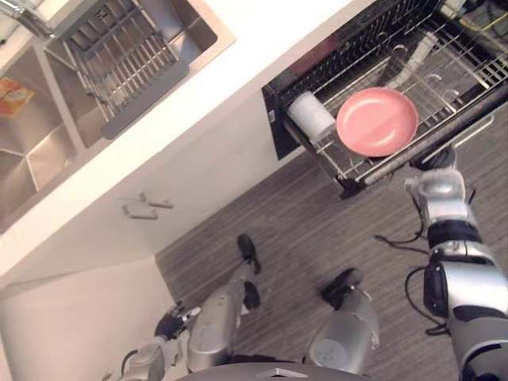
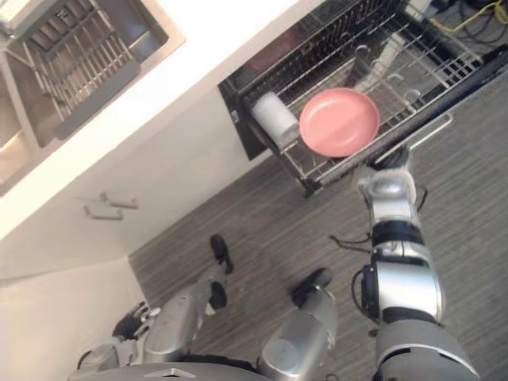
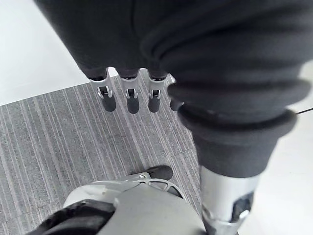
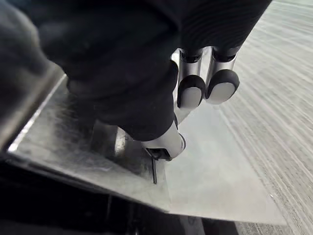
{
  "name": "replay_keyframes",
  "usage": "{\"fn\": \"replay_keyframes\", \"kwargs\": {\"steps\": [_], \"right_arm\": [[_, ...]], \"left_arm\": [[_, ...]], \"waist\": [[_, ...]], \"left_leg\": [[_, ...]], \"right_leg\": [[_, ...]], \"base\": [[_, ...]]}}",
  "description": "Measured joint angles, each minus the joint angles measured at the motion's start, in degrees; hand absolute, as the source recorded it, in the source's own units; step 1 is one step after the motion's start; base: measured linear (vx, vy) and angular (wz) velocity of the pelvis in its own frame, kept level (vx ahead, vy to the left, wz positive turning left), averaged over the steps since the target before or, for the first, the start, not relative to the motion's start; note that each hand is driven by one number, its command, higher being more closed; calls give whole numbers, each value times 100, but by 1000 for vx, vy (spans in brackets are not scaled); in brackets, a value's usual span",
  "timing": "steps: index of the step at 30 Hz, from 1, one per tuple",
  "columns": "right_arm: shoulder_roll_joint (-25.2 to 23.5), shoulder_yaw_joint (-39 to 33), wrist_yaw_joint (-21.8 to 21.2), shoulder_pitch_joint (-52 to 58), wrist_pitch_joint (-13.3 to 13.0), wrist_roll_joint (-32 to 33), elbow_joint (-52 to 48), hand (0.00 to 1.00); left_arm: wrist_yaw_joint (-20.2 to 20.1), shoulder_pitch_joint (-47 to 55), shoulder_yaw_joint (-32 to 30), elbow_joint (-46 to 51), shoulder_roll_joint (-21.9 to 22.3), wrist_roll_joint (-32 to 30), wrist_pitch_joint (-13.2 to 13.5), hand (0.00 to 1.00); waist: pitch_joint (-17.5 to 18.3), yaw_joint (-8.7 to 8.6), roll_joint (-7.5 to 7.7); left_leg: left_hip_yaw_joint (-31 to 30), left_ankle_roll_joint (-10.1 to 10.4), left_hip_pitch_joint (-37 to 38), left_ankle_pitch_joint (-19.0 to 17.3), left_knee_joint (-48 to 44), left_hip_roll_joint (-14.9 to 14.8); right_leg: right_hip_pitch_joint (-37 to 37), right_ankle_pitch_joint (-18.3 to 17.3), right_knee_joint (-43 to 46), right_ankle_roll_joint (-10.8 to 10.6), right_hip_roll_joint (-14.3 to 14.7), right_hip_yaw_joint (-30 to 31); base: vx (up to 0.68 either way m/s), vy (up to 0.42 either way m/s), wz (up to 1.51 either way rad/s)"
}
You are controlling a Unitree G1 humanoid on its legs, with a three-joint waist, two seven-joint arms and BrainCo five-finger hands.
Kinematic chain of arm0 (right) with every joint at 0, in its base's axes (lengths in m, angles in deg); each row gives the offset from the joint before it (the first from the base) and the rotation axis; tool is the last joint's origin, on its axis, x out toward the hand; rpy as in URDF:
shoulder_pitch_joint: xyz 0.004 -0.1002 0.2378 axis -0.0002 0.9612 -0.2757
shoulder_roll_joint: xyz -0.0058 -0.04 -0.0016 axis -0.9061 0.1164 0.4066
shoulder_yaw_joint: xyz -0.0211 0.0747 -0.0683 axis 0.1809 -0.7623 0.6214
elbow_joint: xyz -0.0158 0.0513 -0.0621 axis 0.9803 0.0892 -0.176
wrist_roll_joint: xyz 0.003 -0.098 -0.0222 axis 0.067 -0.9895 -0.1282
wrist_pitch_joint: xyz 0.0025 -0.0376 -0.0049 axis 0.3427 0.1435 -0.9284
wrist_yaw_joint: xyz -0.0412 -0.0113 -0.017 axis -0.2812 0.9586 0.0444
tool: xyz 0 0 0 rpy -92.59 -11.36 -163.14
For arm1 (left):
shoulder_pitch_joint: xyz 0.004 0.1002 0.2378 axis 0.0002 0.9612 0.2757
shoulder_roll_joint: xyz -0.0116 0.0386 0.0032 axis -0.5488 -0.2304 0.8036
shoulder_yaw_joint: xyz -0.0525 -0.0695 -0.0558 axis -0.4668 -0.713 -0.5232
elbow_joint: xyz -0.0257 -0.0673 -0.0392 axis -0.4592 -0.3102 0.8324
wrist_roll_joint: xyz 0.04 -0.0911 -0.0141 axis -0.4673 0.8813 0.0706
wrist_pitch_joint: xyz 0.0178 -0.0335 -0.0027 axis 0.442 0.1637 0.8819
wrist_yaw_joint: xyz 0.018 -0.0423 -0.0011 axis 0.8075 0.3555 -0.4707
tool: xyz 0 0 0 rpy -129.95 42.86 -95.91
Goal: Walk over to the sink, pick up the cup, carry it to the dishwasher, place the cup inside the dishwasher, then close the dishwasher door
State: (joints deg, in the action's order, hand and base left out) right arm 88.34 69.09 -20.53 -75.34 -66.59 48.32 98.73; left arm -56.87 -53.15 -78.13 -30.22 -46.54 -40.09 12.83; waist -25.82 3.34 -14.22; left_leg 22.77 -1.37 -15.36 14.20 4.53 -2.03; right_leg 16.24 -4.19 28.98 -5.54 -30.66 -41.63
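The white cup point(image 1: 311, 116) lies on its side in the pulled-out dishwasher rack point(image 1: 355, 170), next to a pink plate point(image 1: 377, 121). My right arm reaches up to the front edge of the lowered dishwasher door point(image 4: 215, 171). My right hand point(image 4: 222, 83) has curled fingers resting against the door's steel panel and holds nothing. A silver door handle point(image 2: 425, 136) runs just beside that hand. My left hand point(image 3: 129, 93) hangs low by my side over the floor, fingers straight and empty.
The steel sink point(image 1: 48, 151) is at the upper left, with a wire drying basket point(image 1: 119, 55), a faucet point(image 1: 28, 20) and an orange item point(image 1: 12, 95). White cabinets with handles point(image 1: 147, 206) run under the counter. Grey striped floor lies between me and the dishwasher.
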Motion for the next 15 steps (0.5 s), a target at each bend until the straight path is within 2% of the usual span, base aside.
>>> {"fn": "replay_keyframes", "kwargs": {"steps": [1,2,6,10,11,12,15], "right_arm": [[102,190,-5,-227,128,-122,35,100],[172,344,-43,-442,163,-301,114,100],[216,817,-256,-1047,261,-520,190,100],[399,1410,-735,-1514,124,-1048,190,100],[400,1579,-787,-1647,-41,-1134,189,100],[402,1622,-802,-1725,-366,-1200,188,100],[483,1780,-740,-1837,-982,-1182,173,100]], "left_arm": [[-3,4,1,-2,47,0,-3,0],[-25,22,2,-5,79,-2,-31,0],[-118,54,7,1,95,-7,-144,0],[-246,87,8,248,94,-29,-163,0],[-265,116,5,312,94,-64,-164,0],[-281,173,-3,416,93,-103,-164,0],[-377,273,-6,555,92,-186,-157,0]], "waist": [[30,63,-128],[84,200,-202],[126,330,-260],[140,463,-280],[142,463,-281],[144,454,-285],[146,455,-288]], "left_leg": [[-72,23,-62,18,8,22],[-87,23,-155,18,27,37],[-158,103,-278,77,9,56],[-248,114,-278,87,-3,158],[-271,111,-273,89,-4,182],[-342,99,-242,98,-5,215],[-435,74,-110,116,-6,258]], "right_leg": [[39,-52,64,-44,-43,-33],[179,-61,122,-32,-81,-9],[295,-92,247,4,-152,-28],[279,-146,397,3,-314,-68],[250,-159,410,-5,-338,-98],[168,-181,417,-16,-358,-168],[-74,-266,458,-58,-413,-303]], "base": [[-91,7,15],[-91,8,10],[-44,-1,8],[-4,-10,15],[13,-5,15],[20,-5,16],[54,-28,21]]}}
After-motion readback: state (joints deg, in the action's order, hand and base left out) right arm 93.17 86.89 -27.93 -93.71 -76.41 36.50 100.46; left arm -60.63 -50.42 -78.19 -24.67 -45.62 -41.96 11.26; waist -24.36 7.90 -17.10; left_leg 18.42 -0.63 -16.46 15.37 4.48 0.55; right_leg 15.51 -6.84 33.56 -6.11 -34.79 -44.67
